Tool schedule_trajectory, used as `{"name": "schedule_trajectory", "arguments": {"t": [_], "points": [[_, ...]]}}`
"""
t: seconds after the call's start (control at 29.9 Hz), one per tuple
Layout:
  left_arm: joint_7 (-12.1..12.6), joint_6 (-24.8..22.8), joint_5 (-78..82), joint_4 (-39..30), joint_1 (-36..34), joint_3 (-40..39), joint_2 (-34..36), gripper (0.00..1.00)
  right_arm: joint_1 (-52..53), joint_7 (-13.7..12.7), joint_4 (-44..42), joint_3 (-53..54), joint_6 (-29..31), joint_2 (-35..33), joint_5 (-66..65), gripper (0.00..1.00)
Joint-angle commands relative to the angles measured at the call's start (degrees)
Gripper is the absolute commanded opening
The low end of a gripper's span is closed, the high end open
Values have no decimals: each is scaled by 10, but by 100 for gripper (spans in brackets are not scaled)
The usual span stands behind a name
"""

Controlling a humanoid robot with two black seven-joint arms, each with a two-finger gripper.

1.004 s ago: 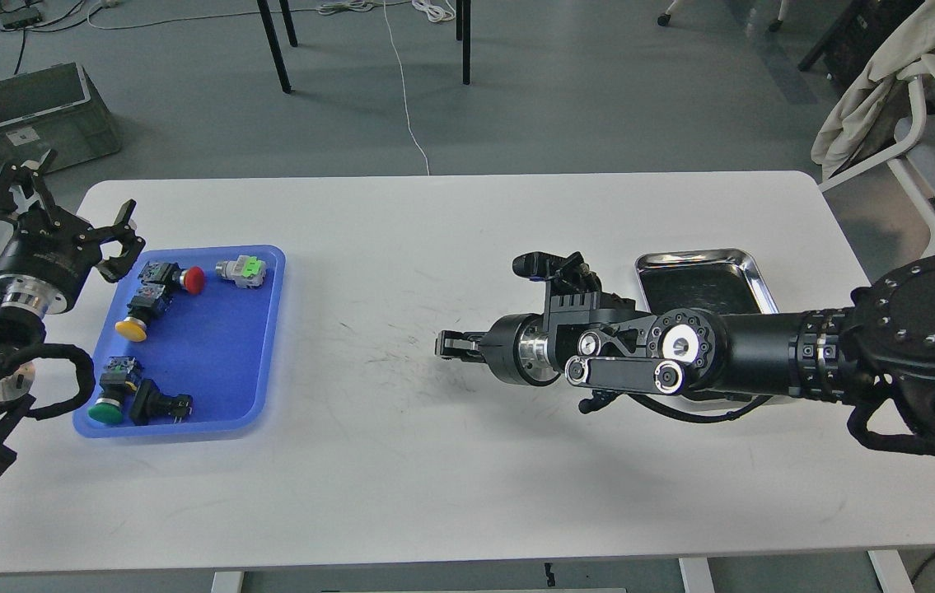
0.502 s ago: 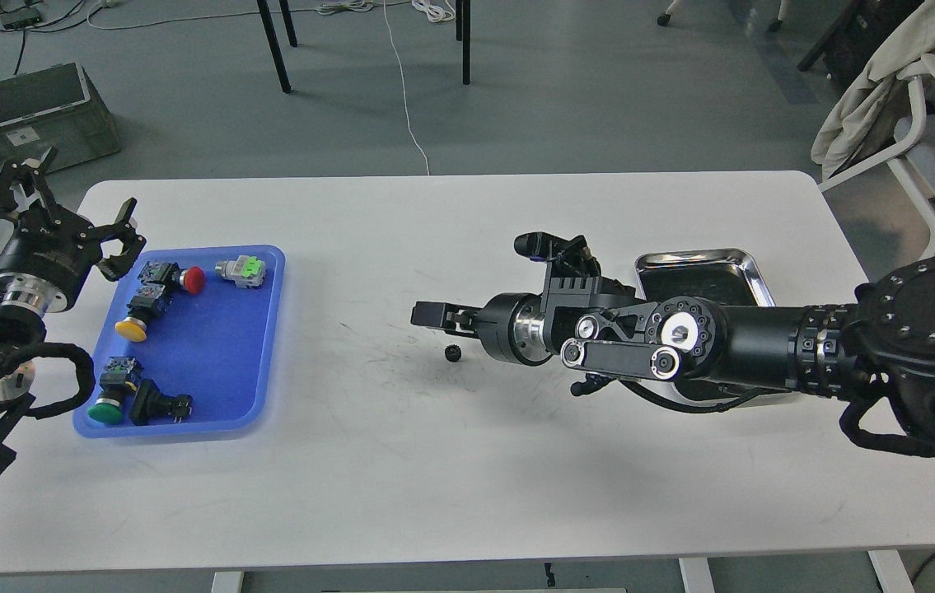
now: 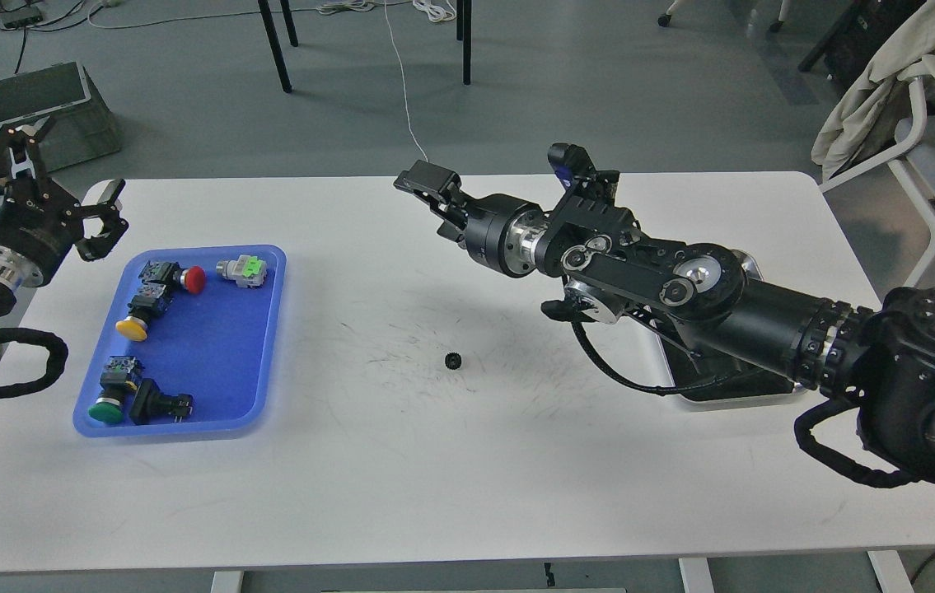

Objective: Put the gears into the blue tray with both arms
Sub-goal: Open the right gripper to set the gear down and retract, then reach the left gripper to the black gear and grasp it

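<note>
One small black gear (image 3: 452, 360) lies alone on the white table, right of the blue tray (image 3: 216, 354) and apart from both grippers. The tray sits at the left and holds several push-button switches; no gear shows inside it. My right gripper (image 3: 432, 198) is raised above the far middle of the table, up and behind the gear, open with nothing between its fingers. My left gripper (image 3: 76, 165) hovers off the tray's far left corner with its claws spread open and empty.
A shiny steel tray (image 3: 710, 389) lies at the right, mostly hidden under my right arm. A grey crate (image 3: 30, 107) stands on the floor beyond the table's left corner, with chair legs and cables behind it.
My right gripper let the gear go onto the table, then rose and swung toward the far edge. The left gripper drifted slightly up and to the left.
</note>
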Motion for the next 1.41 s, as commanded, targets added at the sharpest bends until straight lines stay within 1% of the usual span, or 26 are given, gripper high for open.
{"name": "schedule_trajectory", "arguments": {"t": [0.0,0.17,0.23,0.27,0.3,0.37,0.4,0.47,0.54,0.64,0.77,0.84,0.87,0.97,1.0,1.07,1.17,1.3,1.37], "points": [[2,1,60,-68,-8,0,38,99,-55,0,25,118,9,-58,9,95],[3,41,133,-186,-7,0,80,99,-141,0,66,273,43,-142,65,95],[16,44,158,-232,-5,0,97,99,-179,-1,74,337,58,-167,96,95],[18,44,164,-242,-4,0,100,99,-187,-1,74,351,63,-173,102,95],[25,44,183,-276,-3,0,111,99,-213,-2,74,391,79,-185,123,95],[25,44,183,-276,-3,0,112,99,-214,-2,74,391,79,-185,124,95],[31,49,254,-343,2,1,129,99,-266,-4,73,463,114,-209,172,95],[32,52,327,-390,3,13,140,99,-300,-4,72,492,136,-222,216,96],[32,54,389,-426,3,32,144,99,-321,-3,67,500,149,-227,246,97],[38,62,488,-467,3,49,139,99,-344,-1,54,503,164,-237,265,97],[40,80,629,-492,2,79,115,99,-374,0,48,521,184,-241,267,97],[40,84,647,-493,2,82,111,99,-378,0,46,526,184,-241,267,97],[56,114,753,-493,3,91,82,98,-389,0,36,542,185,-241,267,97],[79,153,870,-493,3,114,48,98,-391,0,19,544,185,-241,268,97],[82,159,888,-491,3,121,43,98,-391,0,17,544,185,-241,268,97],[90,184,969,-486,2,146,19,98,-391,-1,11,545,185,-241,278,97],[98,206,1069,-474,3,170,-24,98,-391,-1,8,544,185,-241,311,97],[112,225,1162,-446,5,194,-72,98,-391,-1,7,543,183,-240,314,97],[115,226,1187,-430,10,202,-92,97,-391,-1,7,539,183,-239,314,97]]}}
